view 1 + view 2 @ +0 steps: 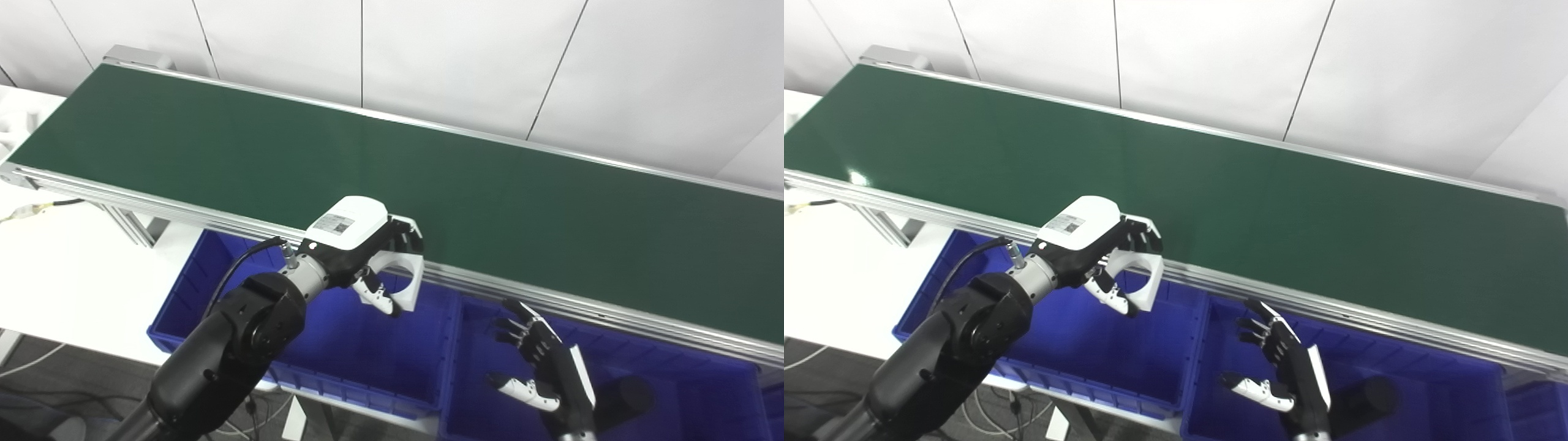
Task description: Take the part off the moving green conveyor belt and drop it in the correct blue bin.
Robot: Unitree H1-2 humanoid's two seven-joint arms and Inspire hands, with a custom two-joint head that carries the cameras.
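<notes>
Already the left robot hand (367, 257) gripped the white part (401, 278) at the belt's (429, 184) near edge, directly above the left blue bin (343, 343); the right robot hand (545, 373) waited, fingers spread.

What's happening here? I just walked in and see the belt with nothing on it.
The robot's left hand is shut on a white part and holds it just off the near edge of the green belt, above the left blue bin. The right hand is open and holds nothing, hanging over the next blue bin. The part has not been dropped yet.
</notes>
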